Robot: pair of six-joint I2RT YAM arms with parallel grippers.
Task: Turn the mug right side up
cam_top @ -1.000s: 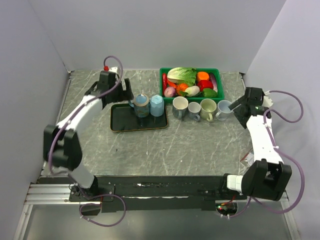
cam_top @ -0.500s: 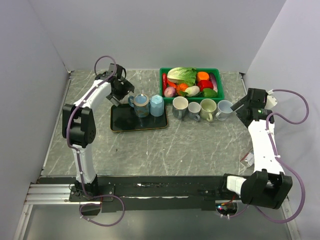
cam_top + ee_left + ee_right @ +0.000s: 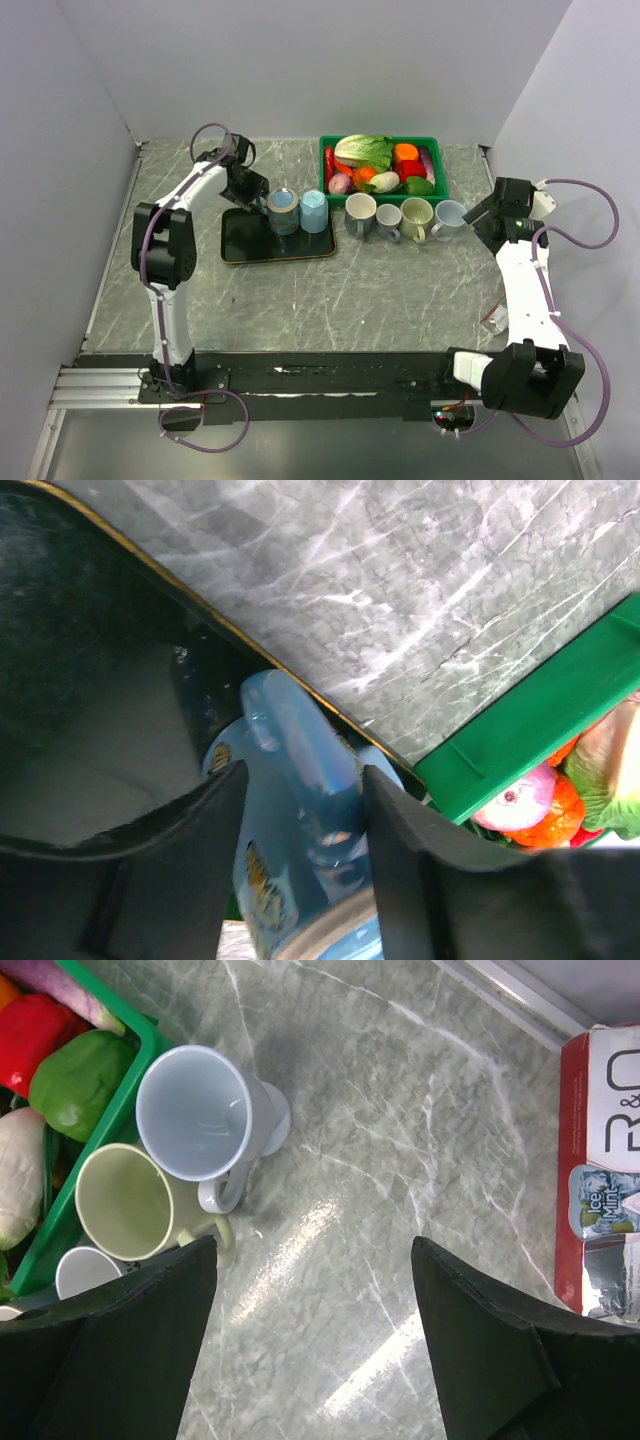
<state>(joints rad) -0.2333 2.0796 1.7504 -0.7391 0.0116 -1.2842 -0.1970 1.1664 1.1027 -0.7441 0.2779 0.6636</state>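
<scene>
Black tray (image 3: 245, 248), gold-rimmed, left of centre on the grey marbled table (image 3: 350, 290). Green basket (image 3: 383, 141) of vegetables (image 3: 362, 151), far side. Four upright mugs (image 3: 416, 216) in a row just near the basket. Red-and-white mint box (image 3: 603, 1160), right side.

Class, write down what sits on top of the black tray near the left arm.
Two mugs stand on the black tray: a patterned blue mug, its handle between the fingers of the left gripper, and a plain light-blue mug beside it. The tray beneath them is visible.
</scene>
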